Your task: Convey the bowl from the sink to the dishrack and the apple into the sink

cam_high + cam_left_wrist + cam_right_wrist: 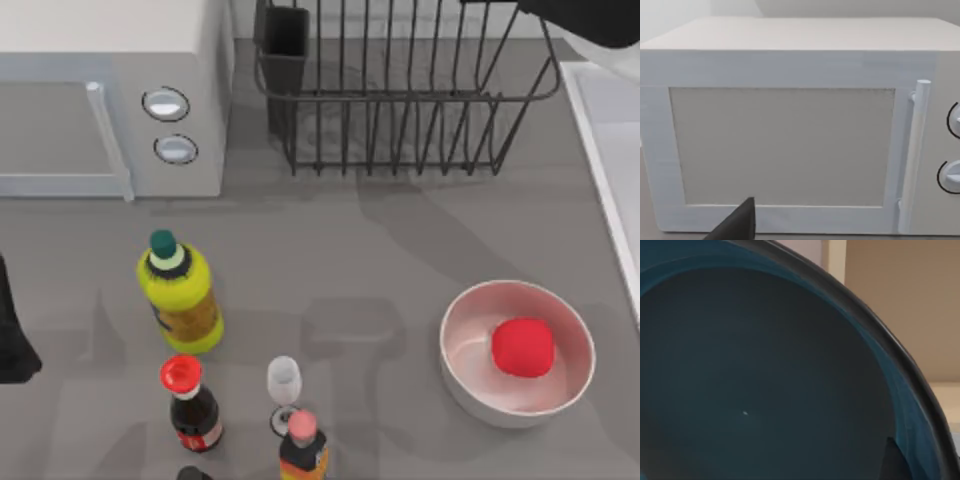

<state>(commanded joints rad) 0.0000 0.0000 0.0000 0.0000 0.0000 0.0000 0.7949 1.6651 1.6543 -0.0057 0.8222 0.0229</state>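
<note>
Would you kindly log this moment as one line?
bowl: close at right wrist | apple: in white bowl | dishrack: empty | left arm: parked

A boxy white microwave-like appliance (790,125) is faced head-on from just ahead of the left gripper — its large matte grey door panel (782,147) is framed in white. A slim white vertical bar handle (914,155) is mounted beside the panel, and two round dark-ringed dials (952,147) are partly seen past it. One dark, pointed fingertip (737,224) is seen low before the door.

Black wire dishrack (400,100), glossy apple (523,348), smooth matt bowl (765,380)
</note>
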